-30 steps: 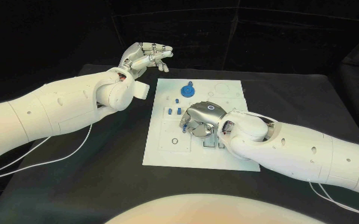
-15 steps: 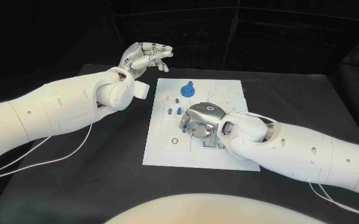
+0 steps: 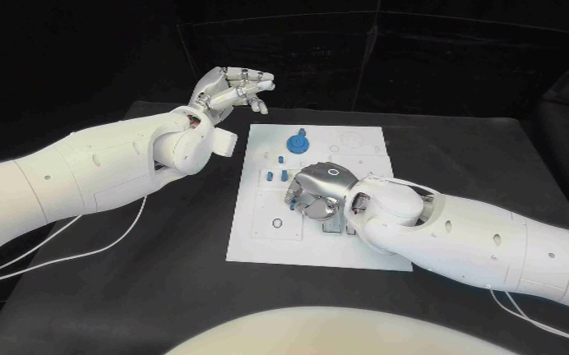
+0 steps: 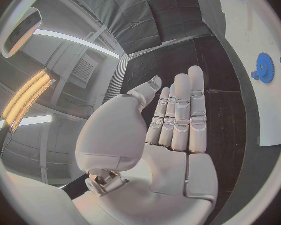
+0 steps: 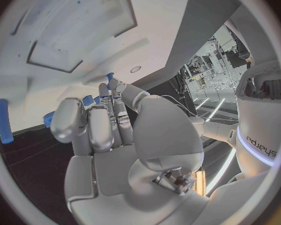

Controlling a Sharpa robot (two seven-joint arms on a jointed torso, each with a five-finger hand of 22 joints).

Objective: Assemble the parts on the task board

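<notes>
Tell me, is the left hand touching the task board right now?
No, the left hand is raised off to the side of the task board, holding nothing.

Right robot hand [image 3: 318, 193] over task board [image 3: 267, 236] middle, near end open.

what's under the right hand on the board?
The right hand hangs over the middle of the task board. A small blue part shows at its fingertips, with more blue pieces just beside it. Whatever lies directly beneath the palm is covered.
</notes>
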